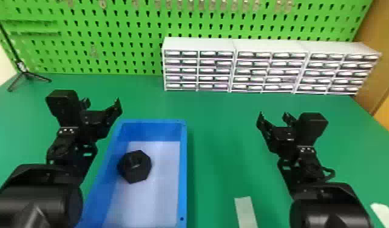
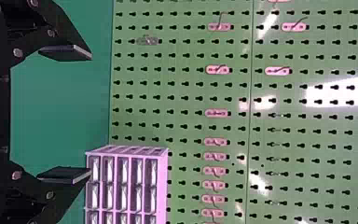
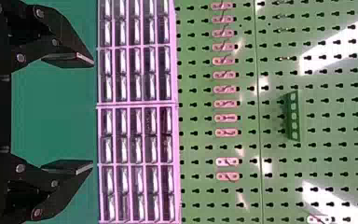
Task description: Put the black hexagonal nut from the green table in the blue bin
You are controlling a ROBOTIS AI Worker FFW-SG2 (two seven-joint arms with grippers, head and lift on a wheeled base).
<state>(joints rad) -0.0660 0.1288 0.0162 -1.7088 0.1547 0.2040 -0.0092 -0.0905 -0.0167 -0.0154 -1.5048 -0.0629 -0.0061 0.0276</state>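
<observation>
In the head view the black hexagonal nut (image 1: 135,166) lies inside the blue bin (image 1: 183,169), toward its left wall on the pale floor. My left gripper (image 1: 102,102) is above the green table (image 1: 218,121), by the bin's far left corner, open and holding nothing. To the right of the bin, apart from it, my right gripper (image 1: 274,115) stands open over the table. The left wrist view has the left gripper (image 2: 65,114) with its two fingers wide apart; the right gripper (image 3: 68,113) in the right wrist view is likewise spread, with nothing between.
White drawer cabinets (image 1: 199,45) stand along the table's back edge, before a green pegboard (image 1: 111,33). A small black tripod (image 1: 27,74) is at the far left. Pale strips (image 1: 246,212) lie on the table near the front right.
</observation>
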